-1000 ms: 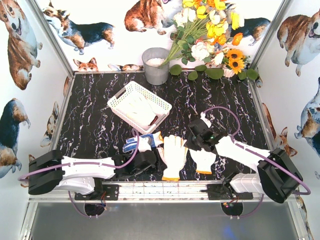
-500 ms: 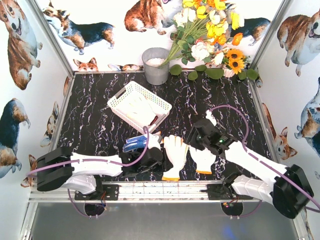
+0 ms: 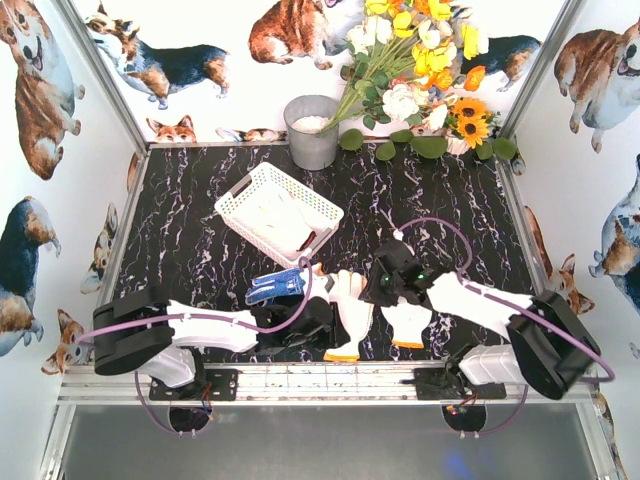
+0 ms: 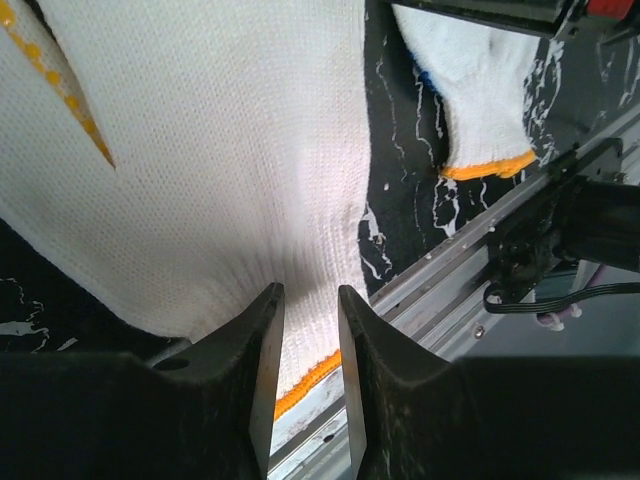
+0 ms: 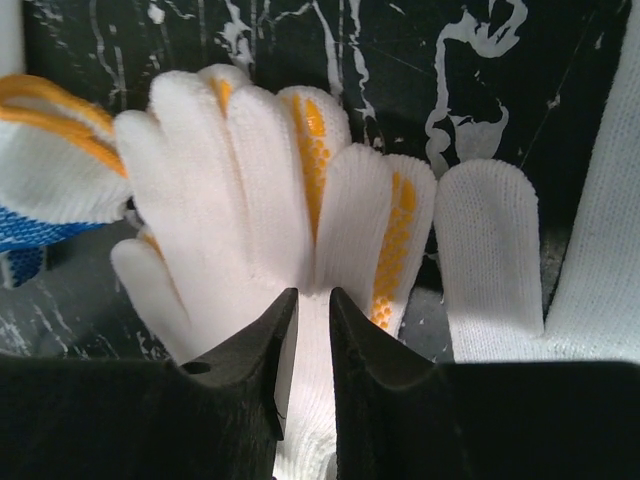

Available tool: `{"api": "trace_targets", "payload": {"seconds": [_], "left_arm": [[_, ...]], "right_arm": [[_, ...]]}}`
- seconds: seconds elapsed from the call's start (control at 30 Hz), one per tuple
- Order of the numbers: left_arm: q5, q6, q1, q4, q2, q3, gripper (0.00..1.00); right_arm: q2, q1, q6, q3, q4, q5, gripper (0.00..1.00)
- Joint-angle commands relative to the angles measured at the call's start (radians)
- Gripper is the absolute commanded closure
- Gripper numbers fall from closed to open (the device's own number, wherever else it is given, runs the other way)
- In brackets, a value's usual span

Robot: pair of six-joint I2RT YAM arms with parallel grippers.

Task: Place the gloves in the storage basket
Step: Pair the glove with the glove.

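The white storage basket [image 3: 238, 199] stands at the back left with one pale glove [image 3: 280, 216] lying in it. Three gloves lie near the front edge: a blue-dotted one [image 3: 275, 287], a white middle one [image 3: 348, 303] and a smaller white one [image 3: 408, 322]. My left gripper [image 3: 328, 325] has its jaws narrow around the middle glove [image 4: 200, 150] just above its orange cuff, with knit fabric drawn in between them [image 4: 310, 290]. My right gripper [image 3: 375, 290] pinches the same glove [image 5: 250, 180] at the base of its fingers [image 5: 313, 292].
A grey metal bucket [image 3: 312, 130] and a bunch of flowers [image 3: 420, 70] stand at the back wall. The metal front rail [image 3: 330, 375] runs right in front of the middle glove's cuff. The blue-dotted glove [image 5: 40, 235] and the smaller white glove [image 5: 490, 250] flank the pinched one.
Both arms have come in over the middle glove. The left gripper's jaws have narrowed onto its cuff end. The right gripper opened, then closed onto the base of its fingers.
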Motion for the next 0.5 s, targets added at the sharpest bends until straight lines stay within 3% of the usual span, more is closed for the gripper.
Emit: {"api": "trace_targets", "payload": {"seconds": [0.0, 0.47], "left_arm": [[0.033, -0.008, -0.006, 0.017, 0.033, -0.003, 0.78], [0.179, -0.045, -0.013, 0.206, 0.172, 0.038, 0.77]], "right_arm": [[0.052, -0.003, -0.014, 0.049, 0.036, 0.006, 0.79], [-0.077, -0.024, 0.027, -0.046, -0.088, 0.161, 0.77]]}}
